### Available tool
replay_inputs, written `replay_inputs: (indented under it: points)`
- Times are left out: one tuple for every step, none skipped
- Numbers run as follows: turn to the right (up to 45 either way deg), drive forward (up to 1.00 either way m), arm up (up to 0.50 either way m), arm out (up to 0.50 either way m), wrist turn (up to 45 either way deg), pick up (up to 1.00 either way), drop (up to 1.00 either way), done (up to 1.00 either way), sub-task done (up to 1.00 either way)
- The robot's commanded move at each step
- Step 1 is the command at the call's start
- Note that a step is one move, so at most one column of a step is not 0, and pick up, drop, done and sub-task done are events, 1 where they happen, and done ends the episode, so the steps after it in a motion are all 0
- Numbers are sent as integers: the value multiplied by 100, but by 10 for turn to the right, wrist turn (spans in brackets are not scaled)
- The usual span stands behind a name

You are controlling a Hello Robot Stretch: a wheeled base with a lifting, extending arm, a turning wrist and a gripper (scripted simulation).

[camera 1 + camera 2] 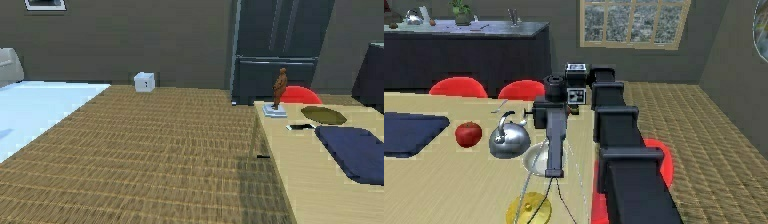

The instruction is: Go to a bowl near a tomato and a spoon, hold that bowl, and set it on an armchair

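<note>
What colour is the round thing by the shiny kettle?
It's red: the tomato left of the kettle, best in the arm side view.

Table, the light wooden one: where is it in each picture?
Forward view: the table lies in the lower right corner.
Arm side view: it spans the left and middle.
Shared landmark: the dark blue flat thing on it, forward view's right, arm side view's left.

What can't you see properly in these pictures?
Arm side view: whether the gripper holds anything, because the silver bowl lies right at its fingers.
Arm side view: the yellow thing, cut off by the bottom edge.
Forward view: the small pale thing on the table, too small to name.
</note>
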Motion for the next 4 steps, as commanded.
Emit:
replay_inputs:
  points:
    - [0, 0, 0, 0, 450, 0, 0, 0, 0]
    - [0, 0, 0, 0, 450, 0, 0, 0, 0]
    - [0, 0, 0, 0, 450, 0, 0, 0, 0]
    - [0, 0, 0, 0, 210, 0, 0, 0, 0]
